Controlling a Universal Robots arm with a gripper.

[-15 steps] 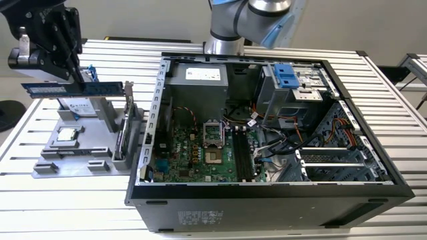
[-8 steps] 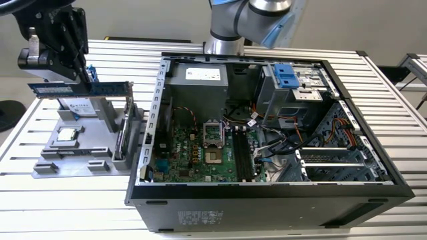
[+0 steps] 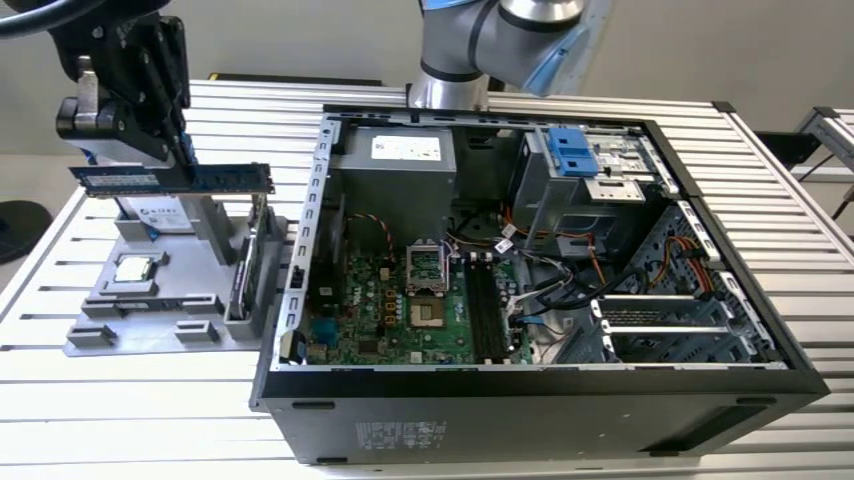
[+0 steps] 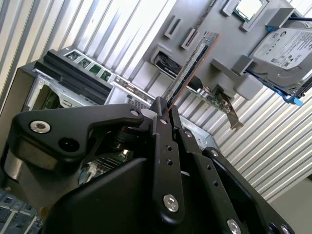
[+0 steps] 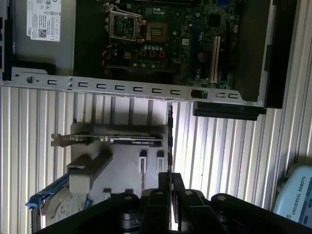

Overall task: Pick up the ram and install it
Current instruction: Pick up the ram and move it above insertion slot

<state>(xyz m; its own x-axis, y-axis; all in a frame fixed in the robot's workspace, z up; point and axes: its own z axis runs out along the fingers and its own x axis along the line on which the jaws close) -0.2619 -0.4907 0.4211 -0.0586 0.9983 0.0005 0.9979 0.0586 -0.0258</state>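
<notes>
Underneath everything, a ribbed metal surface (image 3: 120, 420). On it, toward the exterior view's right, an open computer case (image 3: 534, 410) lying on its side with the panel off. Inside, flat on the case floor, a green motherboard (image 3: 400, 310); at the far end a grey power supply (image 3: 400, 160), and beside that a metal drive cage (image 3: 534, 185) topped by a blue latch (image 3: 571, 150). Just beside the case, on the exterior view's left, a grey parts holder (image 3: 100, 335) resting on the same surface. Propped in the holder, a silver hard drive (image 4: 285, 48) with blue rails; near it, standing on edge, an expansion card (image 5: 112, 140) with a metal bracket; lying flat in a recess, a square processor chip (image 3: 134, 268). Above the holder, at the exterior view's upper left, the black pincer (image 3: 131, 158), pointing down. Drawn in narrow and clamped on the ram (image 3: 200, 178), fingers (image 4: 165, 146) pressed against both faces of the stick. Grips it near the middle, leaving both ends jutting out. Ram held level, long edge down, over the holder and outside the case, apart from the motherboard. Well above the holder's upright posts, not touching them. Seen edge-on in both wrist views, as a thin strip reaching out from the fingertips.
</notes>
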